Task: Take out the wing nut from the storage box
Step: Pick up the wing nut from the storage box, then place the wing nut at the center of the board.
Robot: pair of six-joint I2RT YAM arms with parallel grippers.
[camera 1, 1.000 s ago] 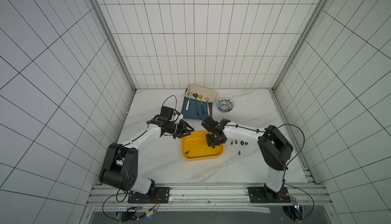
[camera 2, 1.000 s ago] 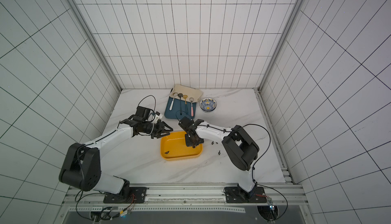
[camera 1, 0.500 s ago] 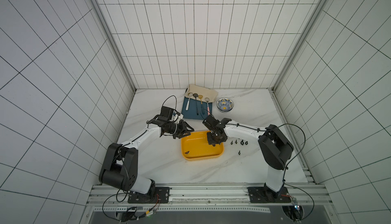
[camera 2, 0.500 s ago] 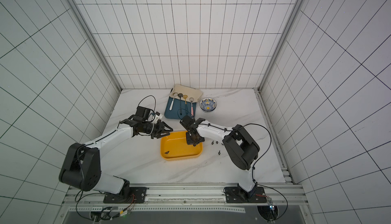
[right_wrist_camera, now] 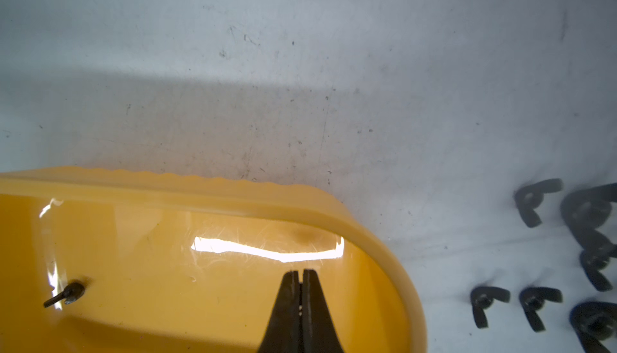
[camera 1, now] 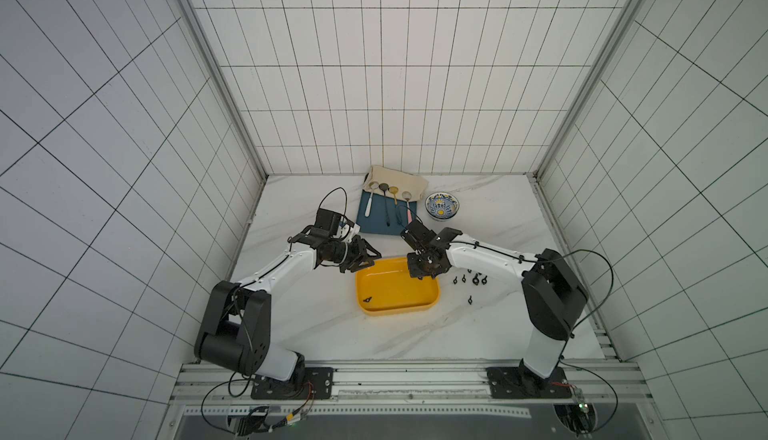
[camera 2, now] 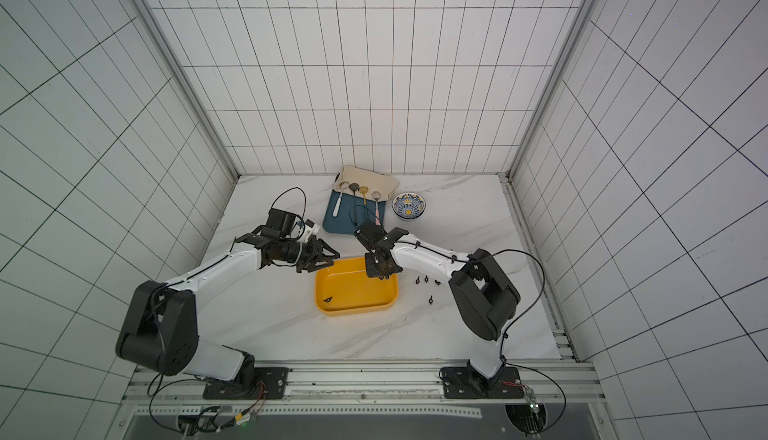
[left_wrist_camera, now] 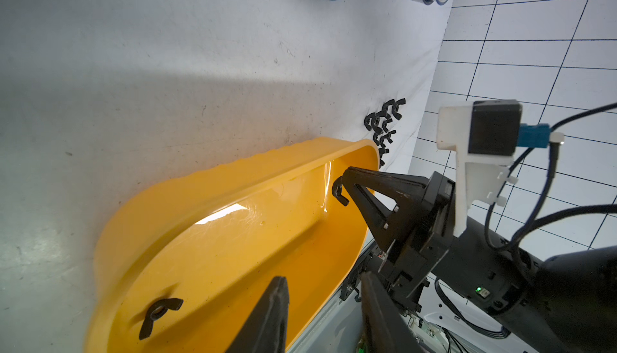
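- One held wing nut (left_wrist_camera: 340, 194) is pinched at the closed tips of the right end effector (left_wrist_camera: 347, 173), over the yellow storage box (left_wrist_camera: 217, 181) near its end wall.
- A second wing nut (left_wrist_camera: 160, 314) lies on the box floor near the left end effector (camera 1: 371, 261), whose jaws stand partly apart, empty.
- Several loose wing nuts (right_wrist_camera: 534, 201) lie on the tabletop (right_wrist_camera: 300, 67) beside the right end effector.

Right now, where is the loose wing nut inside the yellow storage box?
In both top views the loose wing nut lies on the floor of the yellow storage box, in the corner nearest the left arm's base, diagonally opposite the right gripper.
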